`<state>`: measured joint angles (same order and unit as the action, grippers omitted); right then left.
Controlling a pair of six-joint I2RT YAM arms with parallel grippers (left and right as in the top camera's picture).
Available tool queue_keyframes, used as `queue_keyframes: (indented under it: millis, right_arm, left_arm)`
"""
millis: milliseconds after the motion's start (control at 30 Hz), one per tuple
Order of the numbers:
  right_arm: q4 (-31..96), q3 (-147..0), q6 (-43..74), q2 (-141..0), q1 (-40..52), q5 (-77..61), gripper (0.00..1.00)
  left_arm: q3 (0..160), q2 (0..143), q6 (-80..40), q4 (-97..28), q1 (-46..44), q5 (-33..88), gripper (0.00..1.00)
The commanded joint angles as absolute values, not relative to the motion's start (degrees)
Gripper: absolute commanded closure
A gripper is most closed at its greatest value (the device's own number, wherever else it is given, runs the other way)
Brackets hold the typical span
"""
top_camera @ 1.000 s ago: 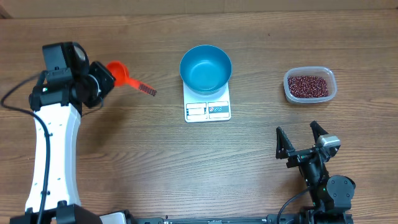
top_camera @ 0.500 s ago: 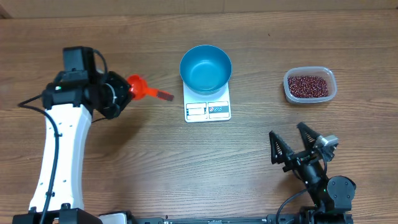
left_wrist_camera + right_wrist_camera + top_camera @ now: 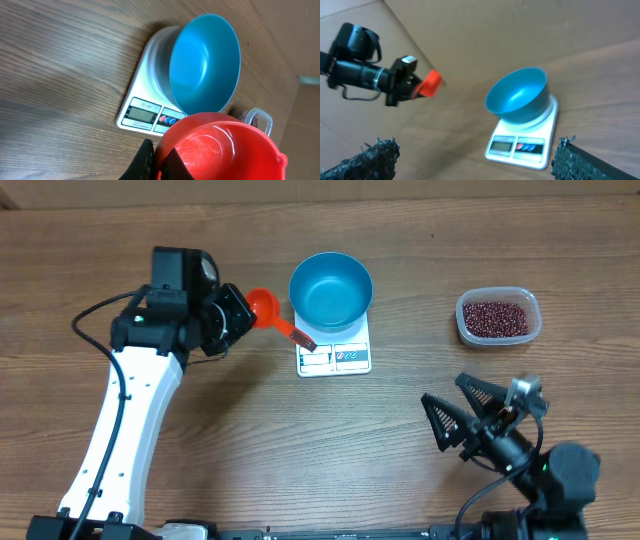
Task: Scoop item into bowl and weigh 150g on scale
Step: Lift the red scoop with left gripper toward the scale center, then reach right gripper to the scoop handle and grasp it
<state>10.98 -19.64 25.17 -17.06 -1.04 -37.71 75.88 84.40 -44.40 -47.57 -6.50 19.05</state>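
Left end effector (image 3: 244, 313) clamped on the glossy orange-red scoop (image 3: 264, 305), handle slanting toward the scale (image 3: 336, 358); right end effector (image 3: 441, 387) gapes wide, empty

Empty blue bowl (image 3: 331, 290) stands upright on the white scale (image 3: 334, 357), centre; glossy red-brown beans (image 3: 495, 318) lie far right.

The room's light is even and fairly bright, coming from above, and shadows on the table (image 3: 300, 450) stay faint. From overhead everything but the blurred right arm looks crisp. Close to the left wrist lens the red scoop (image 3: 220, 145) shows a pale sheen and soft edges. The right wrist view is smeared, the scale (image 3: 520, 145) hazy.
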Motion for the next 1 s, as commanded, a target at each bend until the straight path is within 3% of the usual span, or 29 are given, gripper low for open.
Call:
queue_keyframes:
  millis: [0,200,533,600,767,967]
  right_arm:
    - [13.93,-29.04,25.28,-26.52,-0.71,-43.18,0.00]
    - [23.38,-44.27,25.32,-43.44,-0.69,-53.43,0.00]
    - [16.34,-46.87,30.22,-59.88,-0.69,-60.34,0.00]
    - [16.05,-46.87,30.24,-62.52,-0.43,-60.73,0.13]
    - [15.14,-46.87,30.26,-66.70,3.25,-59.05,0.31]
    - [15.00,-46.87,33.34,-67.53,8.69,-51.09,0.38]
  left_arm:
    - [76.12,84.75,-45.65,-47.31,-8.56,16.16,0.96]
    - [76.12,84.75,-55.00,-47.33,-11.51,13.30,0.96]
    - [76.12,86.02,-66.96,-47.42,-17.28,10.52,0.96]
    - [76.12,86.78,-68.95,-47.77,-18.70,10.24,0.96]
    - [76.12,89.27,-72.01,-47.94,-22.13,9.87,0.96]
    - [76.12,92.86,-75.07,-47.94,-24.47,10.13,0.96]
